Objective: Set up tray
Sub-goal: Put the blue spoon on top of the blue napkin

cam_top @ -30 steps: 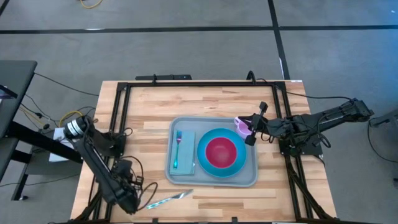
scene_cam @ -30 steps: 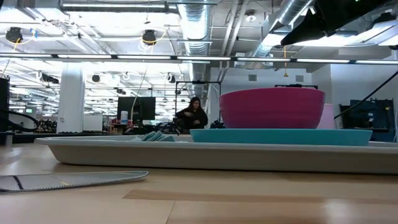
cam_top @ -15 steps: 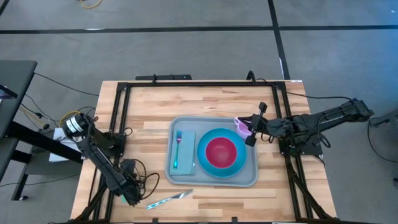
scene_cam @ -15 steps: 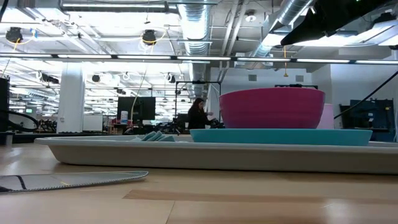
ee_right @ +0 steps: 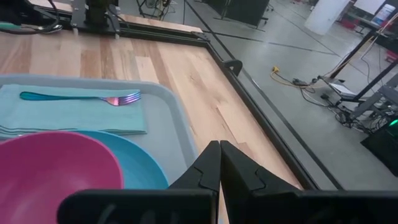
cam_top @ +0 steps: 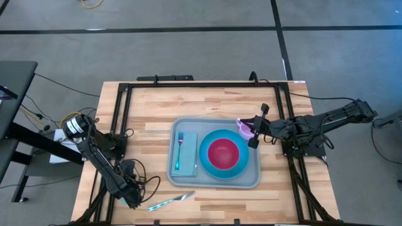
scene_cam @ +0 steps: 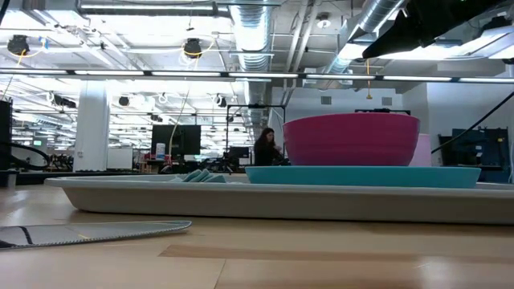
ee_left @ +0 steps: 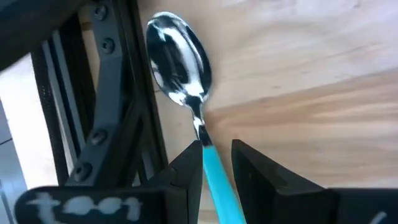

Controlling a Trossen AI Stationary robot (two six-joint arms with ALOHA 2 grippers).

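The grey-blue tray [cam_top: 215, 186] lies mid-table. On it are a teal napkin [cam_top: 188, 164] with a fork [cam_top: 179, 150], and a blue plate [cam_top: 242, 164] with a pink bowl [cam_top: 223, 154]. A pink cup [cam_top: 244, 127] stands at its far right corner. My left gripper [cam_top: 133, 201] is at the table's near left corner, part open above a teal-handled spoon [ee_left: 180, 62]. My right gripper [ee_right: 219, 162] hovers shut with nothing in it, above the tray's far right corner [cam_top: 254, 129], beside the cup. My left gripper's two fingers stand part open over the spoon's teal handle [ee_left: 208, 158], at the end where it meets the metal neck. The fingers come steeply down from above. The spoon's bowl [ee_left: 177, 53] shows past the fingertips, lying on the wood.
A knife [cam_top: 171, 201] lies flat on the wood between my left gripper and the tray's near edge, also in the low view [scene_cam: 96, 233]. The black frame rail [ee_left: 118, 93] runs right beside the spoon. A person moves about in the room far behind the table.
My left gripper has come down toward the table at the near left corner, tipping a little and carrying nothing, its fingers unchanged. The person in the background has walked toward the right.
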